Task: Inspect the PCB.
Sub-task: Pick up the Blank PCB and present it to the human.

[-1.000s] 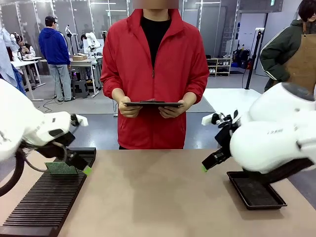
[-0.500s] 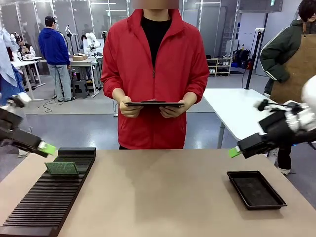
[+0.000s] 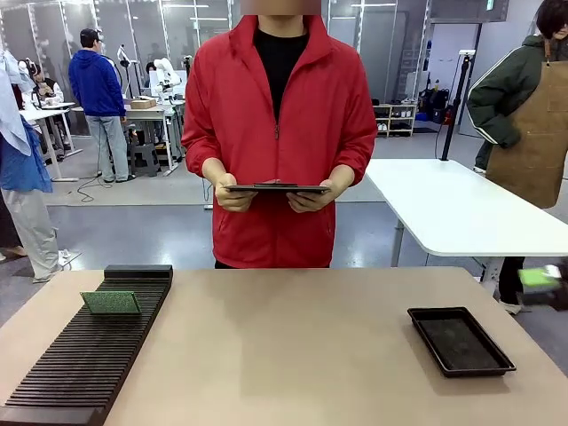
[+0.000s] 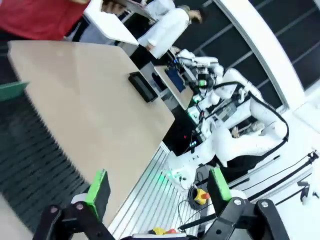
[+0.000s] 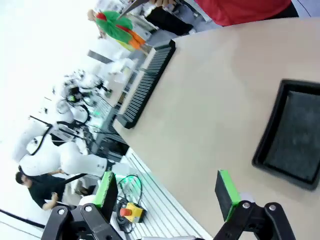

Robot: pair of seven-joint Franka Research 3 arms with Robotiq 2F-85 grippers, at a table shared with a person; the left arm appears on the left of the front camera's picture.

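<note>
Your left gripper [image 4: 158, 186] is wide open in its wrist view. The green pads [image 4: 97, 187] sit well apart with nothing between them, so it grips nothing. It's off the left side of the table [image 4: 95, 95], looking back along it.

Your right gripper [image 5: 166, 192] is the same: jaws spread wide, pads [image 5: 227, 194] far apart, holding nothing. It hangs near the table's [image 5: 215, 95] edge, close to the tray [image 5: 295, 135]. In the front view you get just one of its green pads [image 3: 539, 277], blurred, at the right border of the picture, beyond the table [image 3: 284, 346] and apart from everything on it.

The PCB [image 3: 110, 303] is on the left side of the table. It stands on its long edge in a slot of the black rack [image 3: 84, 359], near the rack's far end, with its green face toward the front camera. Only the rack touches it, and both grippers are well away. In the left wrist view you see it as a green sliver [image 4: 11, 91] at the left border, above the dark rack [image 4: 30, 165].

The black tray [image 3: 461, 341] lies flat on the right side of the table, well apart from the rack. In the right wrist view the rack [image 5: 147, 82] runs along the far side of the table from the tray.

A person [image 3: 277, 133] in a red jacket stands at the far side, facing you. Both hands [image 3: 232, 197] hold a dark tablet [image 3: 275, 187] flat at waist height, behind the table's far edge and not touching anything on it.
</note>
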